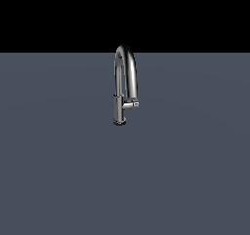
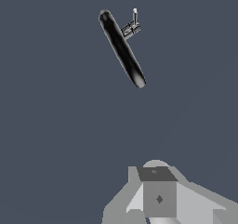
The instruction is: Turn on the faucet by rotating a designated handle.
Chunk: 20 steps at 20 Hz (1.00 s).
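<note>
So far the faucet [image 1: 124, 85] stands alone mid-scene on the surface [image 1: 58, 170], w/ its handle [image 1: 131, 104] poking out toward the exterior view's right, low on the base. In the wrist view, the tool [image 2: 158, 197] sits well apart from it; fingers aren't visible, so open vs. closed can't be told. Risk: approach may catch the arched spout instead of the stubby lever, or slip off shiny chrome. Surface is plain grey-blue; backdrop black, no room detail.
</note>
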{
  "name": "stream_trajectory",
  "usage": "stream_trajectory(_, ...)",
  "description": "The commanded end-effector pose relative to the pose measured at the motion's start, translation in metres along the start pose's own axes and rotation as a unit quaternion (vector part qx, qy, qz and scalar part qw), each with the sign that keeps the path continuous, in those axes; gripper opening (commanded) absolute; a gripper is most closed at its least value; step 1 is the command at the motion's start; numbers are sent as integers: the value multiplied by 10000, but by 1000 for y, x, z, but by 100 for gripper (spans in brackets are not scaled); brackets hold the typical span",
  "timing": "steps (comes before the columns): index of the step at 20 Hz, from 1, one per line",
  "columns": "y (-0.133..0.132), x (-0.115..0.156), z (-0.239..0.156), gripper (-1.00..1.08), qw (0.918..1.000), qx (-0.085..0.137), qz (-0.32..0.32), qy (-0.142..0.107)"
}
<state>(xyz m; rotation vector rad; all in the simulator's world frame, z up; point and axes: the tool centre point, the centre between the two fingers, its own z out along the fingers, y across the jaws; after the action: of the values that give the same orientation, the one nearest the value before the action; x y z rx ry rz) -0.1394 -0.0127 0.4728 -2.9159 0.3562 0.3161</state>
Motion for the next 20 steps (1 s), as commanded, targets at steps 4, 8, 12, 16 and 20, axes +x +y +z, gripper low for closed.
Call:
stream_trajectory(4, -5, 32, 5, -100, 9983, 284, 293, -408)
stream_trajectory(8, -7, 54, 10, -100, 9950, 492, 504, -707)
stream_trajectory(12, -8, 77, 16, -100, 9899, 702, 715, -1007)
stream_trajectory(16, -9, 100, 23, -100, 9829, 912, 926, -1307)
stream_trajectory(20, -9, 122, 32, -100, 9740, 1124, 1135, -1608)
